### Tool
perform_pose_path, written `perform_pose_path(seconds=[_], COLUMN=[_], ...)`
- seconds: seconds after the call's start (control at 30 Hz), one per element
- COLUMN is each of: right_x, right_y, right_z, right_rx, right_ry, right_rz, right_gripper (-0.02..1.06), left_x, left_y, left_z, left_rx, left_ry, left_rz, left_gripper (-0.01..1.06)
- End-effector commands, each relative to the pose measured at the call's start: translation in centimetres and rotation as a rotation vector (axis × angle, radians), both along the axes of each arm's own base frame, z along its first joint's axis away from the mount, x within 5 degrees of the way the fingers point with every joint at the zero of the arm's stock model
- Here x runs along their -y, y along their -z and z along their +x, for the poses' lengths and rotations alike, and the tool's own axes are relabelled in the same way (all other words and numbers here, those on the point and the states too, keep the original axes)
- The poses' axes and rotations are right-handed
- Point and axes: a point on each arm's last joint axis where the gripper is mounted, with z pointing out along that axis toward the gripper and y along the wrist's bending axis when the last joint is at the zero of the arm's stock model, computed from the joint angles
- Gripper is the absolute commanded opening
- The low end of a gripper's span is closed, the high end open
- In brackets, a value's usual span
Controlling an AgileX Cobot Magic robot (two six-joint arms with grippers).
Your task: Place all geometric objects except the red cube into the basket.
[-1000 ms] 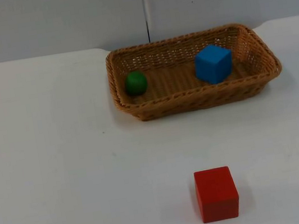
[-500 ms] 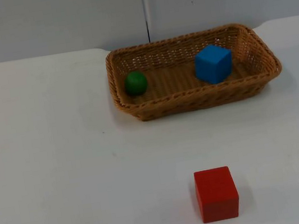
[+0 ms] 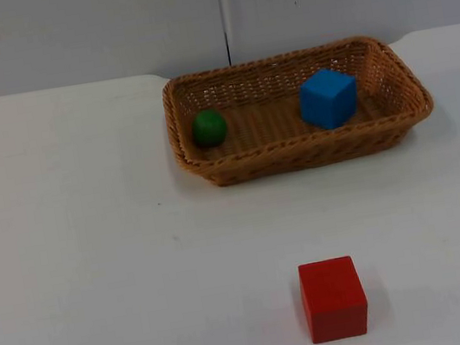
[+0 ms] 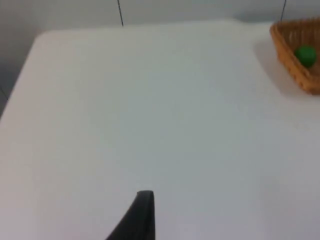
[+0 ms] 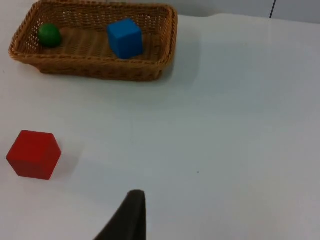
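Left hand (image 4: 144, 200): one black fingertip above bare white surface (image 3: 93, 247); I cannot tell whether it is released or clenched.
Green ball (image 3: 209, 128): in the basket's left end, apparently touching the left wall.
Basket (image 3: 297, 155): wicker, rectangular, long axis running left-right, near the partition wall (image 3: 102, 26).
Blue cube (image 3: 328, 98): inside the basket, right of middle, turned corner-forward.
Red cube (image 3: 333, 298): on the surface, well apart from the basket, faces roughly square to it.
Right hand (image 5: 132, 202): fingertip above the surface near the red cube; state unclear.

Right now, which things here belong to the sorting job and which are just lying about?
Belonging to the job:
green ball, in the basket
blue cube, in the basket
red cube, left out on the table

Lying about:
nothing else
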Motion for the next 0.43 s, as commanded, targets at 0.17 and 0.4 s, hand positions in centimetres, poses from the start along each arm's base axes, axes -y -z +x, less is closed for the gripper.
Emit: perform_pose_path(seconds=[0.17, 0.4], right_x=[0.0, 0.0], right_y=[-0.1, -0.1], right_z=[0.1, 0.1], right_rx=[0.017, 0.016], right_ry=[0.010, 0.007], right_rz=[0.003, 0.009], right_gripper=[1.05, 1.05], left_x=[0.0, -0.2], left_y=[0.0, 1.0], left_z=[0.8, 0.9], left_rx=[0.077, 0.013], left_ry=[-0.007, -0.021], left_rz=[-0.011, 0.013], left_gripper=[1.05, 1.05])
